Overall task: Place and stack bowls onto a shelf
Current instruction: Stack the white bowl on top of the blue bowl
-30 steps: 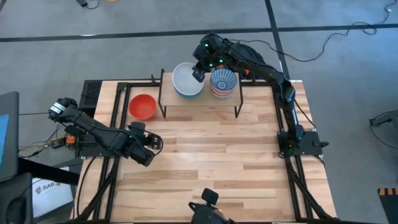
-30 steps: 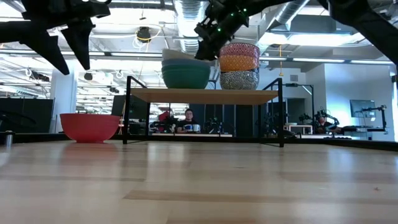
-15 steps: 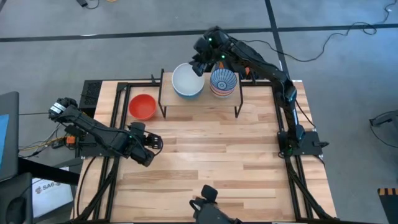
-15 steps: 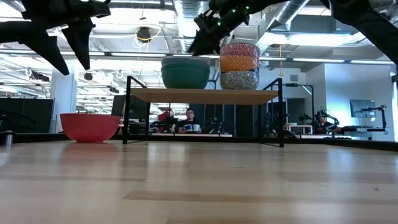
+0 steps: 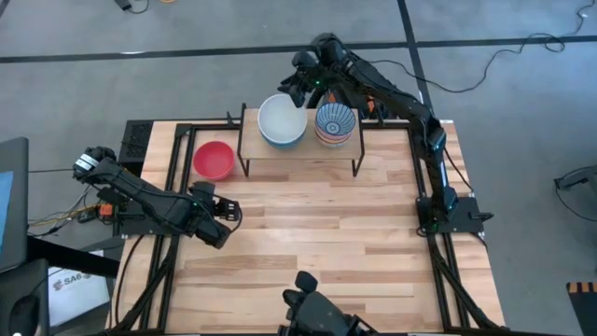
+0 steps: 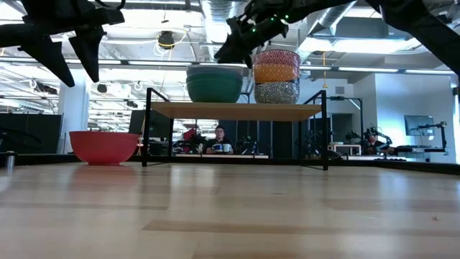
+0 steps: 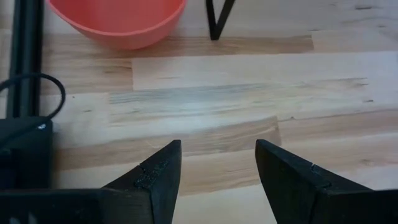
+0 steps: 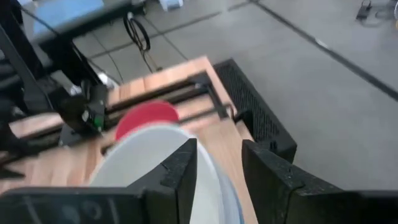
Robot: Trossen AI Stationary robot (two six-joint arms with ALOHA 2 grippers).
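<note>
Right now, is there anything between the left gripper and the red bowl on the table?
Nothing visible. The left gripper is open, pointing over bare tabletop toward the red bowl. The shelf leg stands off to one side, not in the path.

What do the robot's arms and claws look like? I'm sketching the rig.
Both arms are dark, jointed and slim. The right arm carries small green lights near its wrist, the left arm a pale cap at its elbow, with thin cables beside it. Each claw, left claw and right claw, has two flat, matte black, wedge-shaped fingers.
</note>
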